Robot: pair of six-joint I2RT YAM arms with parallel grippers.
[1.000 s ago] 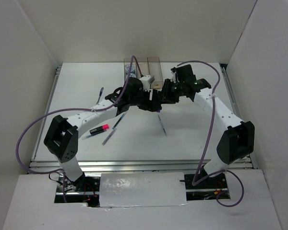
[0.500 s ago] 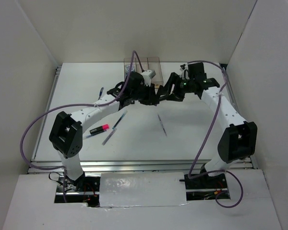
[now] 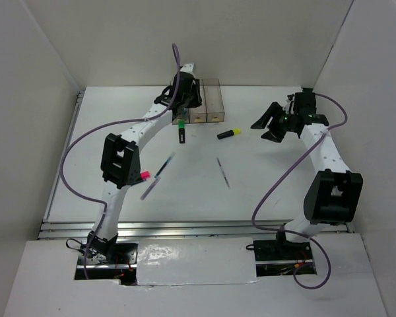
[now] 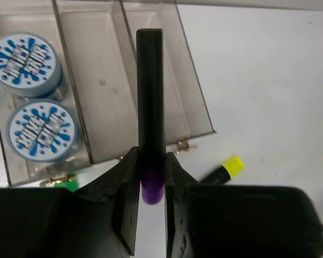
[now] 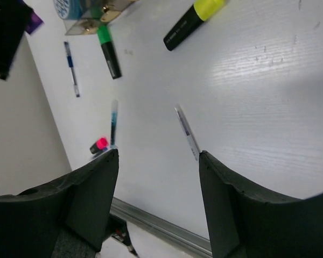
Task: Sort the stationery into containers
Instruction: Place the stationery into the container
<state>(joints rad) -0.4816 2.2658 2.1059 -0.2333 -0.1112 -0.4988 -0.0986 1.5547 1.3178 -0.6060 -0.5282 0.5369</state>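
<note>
My left gripper (image 4: pixel 151 183) is shut on a black highlighter with a purple cap (image 4: pixel 150 107) and holds it above the row of clear containers (image 4: pixel 202 115), over the middle box. The left box holds two blue-white tape rolls (image 4: pixel 26 58). In the top view the left gripper (image 3: pixel 187 89) is at the containers (image 3: pixel 214 99). My right gripper (image 3: pixel 267 129) is open and empty, right of a yellow-capped highlighter (image 3: pixel 230 133). A green-capped highlighter (image 3: pixel 182 134) lies just in front of the containers. My right gripper (image 5: pixel 159 156) shows bare table between its fingers.
A thin pen (image 3: pixel 222 172) lies mid-table. Two more pens (image 3: pixel 165 165) and a pink-capped highlighter (image 3: pixel 145 175) lie at the left by the left arm's elbow. Another pen (image 5: pixel 71 67) lies further left. White walls enclose the table.
My left arm has swung from mid-table back to above the containers with the purple-capped highlighter. My right gripper has drawn away to the right. The green and yellow highlighters are now uncovered.
</note>
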